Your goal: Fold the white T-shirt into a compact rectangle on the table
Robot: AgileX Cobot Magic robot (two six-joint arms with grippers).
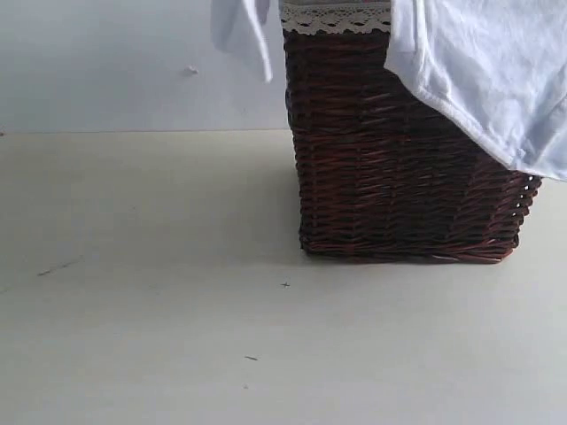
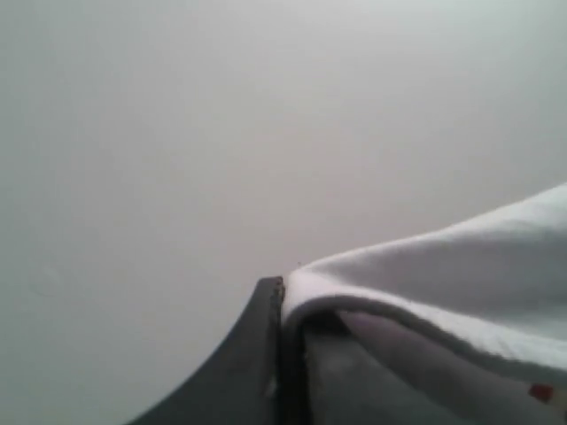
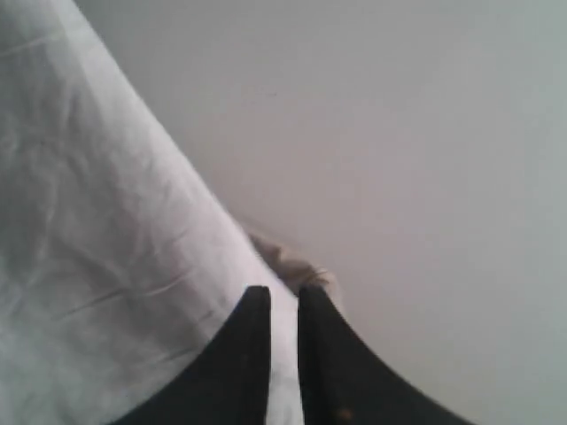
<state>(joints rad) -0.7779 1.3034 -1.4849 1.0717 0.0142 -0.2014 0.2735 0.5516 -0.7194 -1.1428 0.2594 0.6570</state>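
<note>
Stretching across the foreground of the exterior view, the wide, smooth, pale cream tabletop (image 1: 142,336) is marked by a few tiny dark specks and a faint scuff. Farther back, right of centre, a rectangular dark brown wicker basket (image 1: 390,177) is stood upright on it, its rim edged with a cream lace trim (image 1: 337,19). The soft white cotton T-shirt (image 1: 496,80) is draped down over the basket's upper right front, its hemmed edge slanting across the weave. A second, narrow part of it is hung clear of the tabletop just left of the basket's top corner, against the plain white wall (image 1: 106,62). Both parts are cut off by the upper edge of that view, and neither arm is shown there.

In the left wrist view, the left gripper (image 2: 283,305) is seen closed tight. A folded hem of the T-shirt is clamped against its one visible dark finger (image 2: 252,363). The cloth is trailed away from the tip, and a small red patch (image 2: 540,390) is glimpsed on it at the frame's edge.

In the right wrist view, the right gripper (image 3: 283,297) is held with its two dark fingers (image 3: 248,354) nearly together, with only a narrow slit between them. White fabric is seen in that slit and spread wide to one side, but whether it is pinched cannot be told. A blurred tan shape (image 3: 292,261) just past the fingertips cannot be made out.
</note>
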